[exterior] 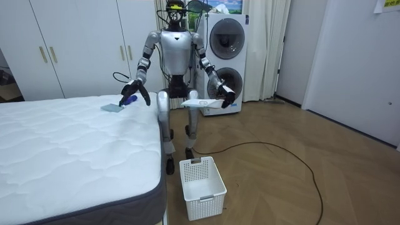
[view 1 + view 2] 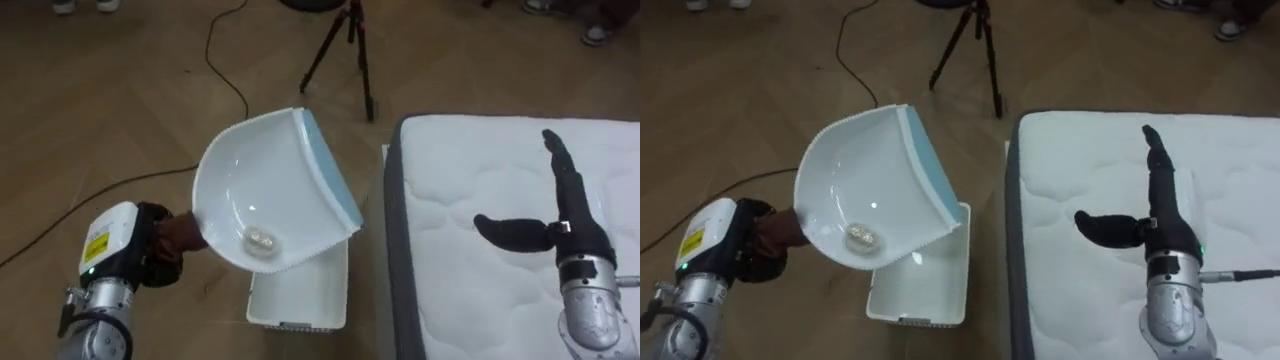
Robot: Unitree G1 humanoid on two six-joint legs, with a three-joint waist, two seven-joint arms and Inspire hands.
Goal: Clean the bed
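My left hand [image 2: 163,240] is curled round the handle of a white dustpan [image 2: 270,170] with a pale blue lip, held tilted above a white plastic basket [image 2: 298,297] on the floor beside the bed. A small pale crumpled scrap [image 2: 260,238] lies in the pan's low corner. My right hand [image 2: 570,215] hovers open over the white quilted mattress [image 2: 470,270], fingers straight and thumb out to the side. In the room view a light blue item [image 1: 114,107] lies on the mattress [image 1: 69,150] by that right hand [image 1: 134,90], and the dustpan [image 1: 201,102] sits level in front of me.
A black tripod [image 2: 343,50] stands on the wooden floor beyond the bed corner, and a dark cable [image 2: 222,60] runs past it. I stand at the bed's corner, with stacked washing machines [image 1: 225,59] and white wardrobe doors [image 1: 75,44] behind me. The basket [image 1: 202,186] stands at the bed's side.
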